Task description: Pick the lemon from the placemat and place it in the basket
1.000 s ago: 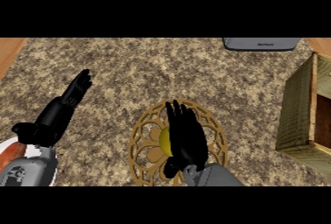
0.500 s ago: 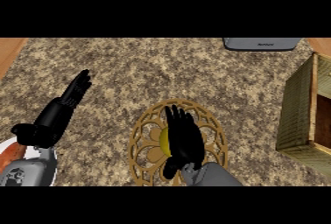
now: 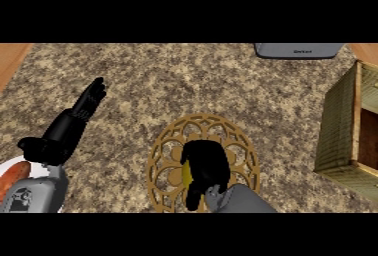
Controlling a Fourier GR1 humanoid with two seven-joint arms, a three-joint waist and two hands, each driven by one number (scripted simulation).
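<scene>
A round, gold-brown openwork placemat (image 3: 166,152) lies on the speckled counter near the view's lower middle. On it only a thin yellow sliver of the lemon (image 3: 187,174) shows. My right hand (image 3: 209,165) covers the lemon from above, its fingers curled down round it. The olive-green wooden basket (image 3: 338,130) stands at the right edge, its brown inside partly visible. My left hand (image 3: 87,102) rests open at the left, fingers straight and pointing up the view, away from the placemat.
A grey appliance (image 3: 299,50) sits at the counter's far edge, upper right. A white plate (image 3: 9,165) carrying a red-orange item (image 3: 13,178) shows at the lower left, beside my left forearm. Wooden strips border the counter at both upper corners.
My right hand's fingers have curled inward over the lemon, from stretched across the placemat to bunched at its middle. The left hand has not moved.
</scene>
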